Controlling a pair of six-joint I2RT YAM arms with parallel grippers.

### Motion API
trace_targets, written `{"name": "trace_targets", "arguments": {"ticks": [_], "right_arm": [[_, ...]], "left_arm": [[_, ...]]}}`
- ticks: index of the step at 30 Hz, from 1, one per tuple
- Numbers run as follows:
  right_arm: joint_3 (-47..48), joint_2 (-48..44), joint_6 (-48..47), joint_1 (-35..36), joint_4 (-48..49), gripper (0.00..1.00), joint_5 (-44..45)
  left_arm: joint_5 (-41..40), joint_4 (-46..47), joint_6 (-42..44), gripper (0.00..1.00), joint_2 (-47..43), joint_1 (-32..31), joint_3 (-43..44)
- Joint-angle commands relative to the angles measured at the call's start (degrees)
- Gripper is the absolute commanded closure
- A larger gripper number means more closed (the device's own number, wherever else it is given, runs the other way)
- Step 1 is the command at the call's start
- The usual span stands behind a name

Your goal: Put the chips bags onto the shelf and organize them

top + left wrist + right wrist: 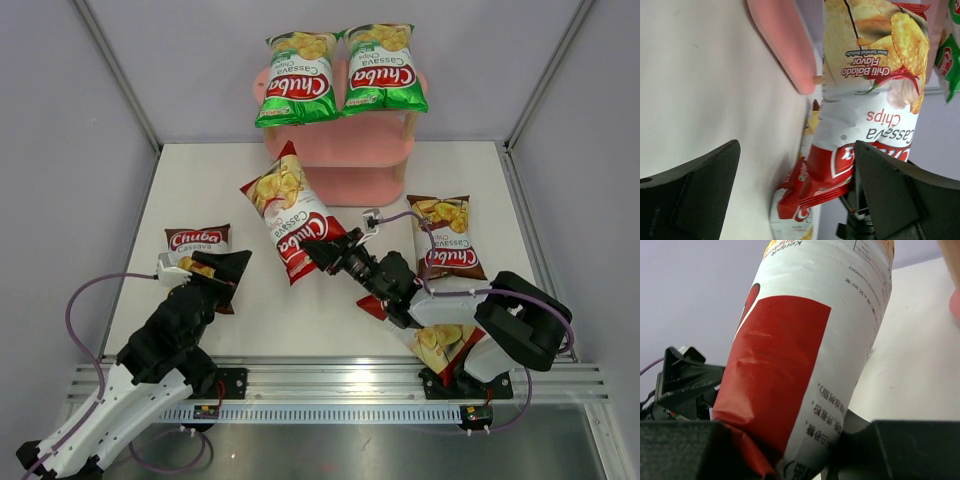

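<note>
Two green chips bags [298, 78] [383, 68] lie side by side on the top board of the pink shelf [350, 150]. My right gripper [325, 250] is shut on the bottom end of a red bag [285, 212] and holds it tilted above the table in front of the shelf. In the right wrist view the bag [805, 355] fills the space between the fingers of that gripper [795, 442]. My left gripper [225, 266] is open and empty over a dark brown bag [197, 240]. A second brown bag [447, 237] lies at the right. A second red bag [440, 343] lies under the right arm.
In the left wrist view the open gripper [796, 150] faces the held red bag [870, 100], a pink shelf board [785, 45] and the red bag on the table [790, 212]. Grey walls enclose the white table [200, 190]. A metal rail [340, 385] runs along the near edge.
</note>
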Motion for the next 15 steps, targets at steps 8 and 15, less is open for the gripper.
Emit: {"name": "trace_targets", "arguments": {"ticks": [8, 15], "right_arm": [[1.2, -5.0, 10.8, -8.7, 2.6, 0.82, -1.4], [4.8, -4.5, 17.8, -15.2, -2.1, 0.82, 0.3]], "left_arm": [[-5.7, -11.4, 19.1, 0.01, -1.3, -0.2, 8.2], [-5.3, -17.6, 32.7, 0.01, 3.2, -0.2, 18.1]]}}
